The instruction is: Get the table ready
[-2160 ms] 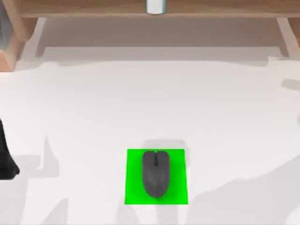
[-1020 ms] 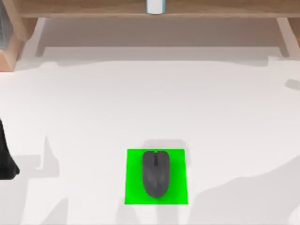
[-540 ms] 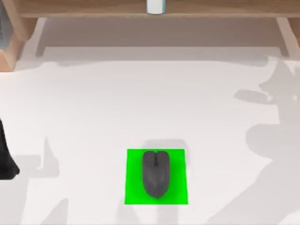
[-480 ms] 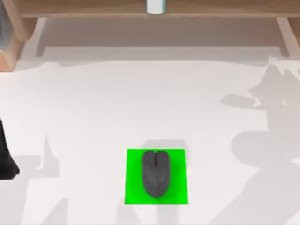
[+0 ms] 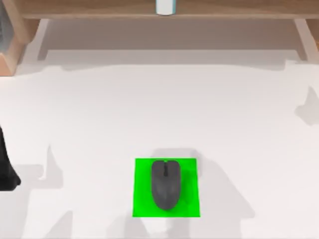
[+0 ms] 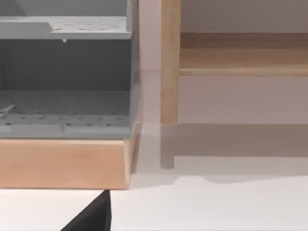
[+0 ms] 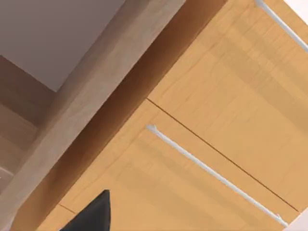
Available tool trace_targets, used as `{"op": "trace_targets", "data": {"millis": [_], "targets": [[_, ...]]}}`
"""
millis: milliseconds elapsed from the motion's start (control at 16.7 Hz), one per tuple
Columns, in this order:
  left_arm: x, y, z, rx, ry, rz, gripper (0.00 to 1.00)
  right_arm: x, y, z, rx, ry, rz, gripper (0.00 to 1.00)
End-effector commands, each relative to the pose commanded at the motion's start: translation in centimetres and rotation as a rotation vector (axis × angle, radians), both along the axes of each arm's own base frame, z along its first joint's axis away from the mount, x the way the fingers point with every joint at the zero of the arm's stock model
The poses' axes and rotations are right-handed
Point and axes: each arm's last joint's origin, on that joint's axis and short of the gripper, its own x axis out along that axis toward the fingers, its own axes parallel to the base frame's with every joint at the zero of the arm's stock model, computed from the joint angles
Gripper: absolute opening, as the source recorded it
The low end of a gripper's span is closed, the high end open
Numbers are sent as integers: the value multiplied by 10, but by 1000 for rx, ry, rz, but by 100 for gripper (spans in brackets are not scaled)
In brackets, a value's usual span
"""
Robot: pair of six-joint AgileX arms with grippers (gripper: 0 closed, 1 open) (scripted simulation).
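White table (image 5: 99, 114) holds a mouse (image 5: 165, 184) on the green square (image 5: 189, 199); my left arm (image 5: 6, 169) sits parked at the left edge, its grip state I cannot tell.

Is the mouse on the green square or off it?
On it. In the top view the dark mouse lies fully inside the green square on the table.

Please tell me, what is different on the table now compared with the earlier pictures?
Only shadows changed: the large arm-shaped shadow on the right side of the table grew and spread leftward, then shrank back toward the right edge. The mouse stayed on the green square, and the left arm stayed at the left edge.
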Motion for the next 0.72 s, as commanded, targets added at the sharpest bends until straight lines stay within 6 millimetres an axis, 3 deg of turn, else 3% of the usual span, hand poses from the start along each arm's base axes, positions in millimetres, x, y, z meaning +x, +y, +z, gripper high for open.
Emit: {"op": "trace_targets", "data": {"millis": [180,300,540,720], "targets": [[0,0,0,0,0,0,100,-58,18,-21,226,-41,42,100],[0,0,0,0,0,0,100,-81,24,-45,369,-38,69,100],[0,0,0,0,0,0,100,-100,31,-94,598,14,99,100],[0,0,0,0,0,0,100,-102,33,-115,684,49,102,100]]}}
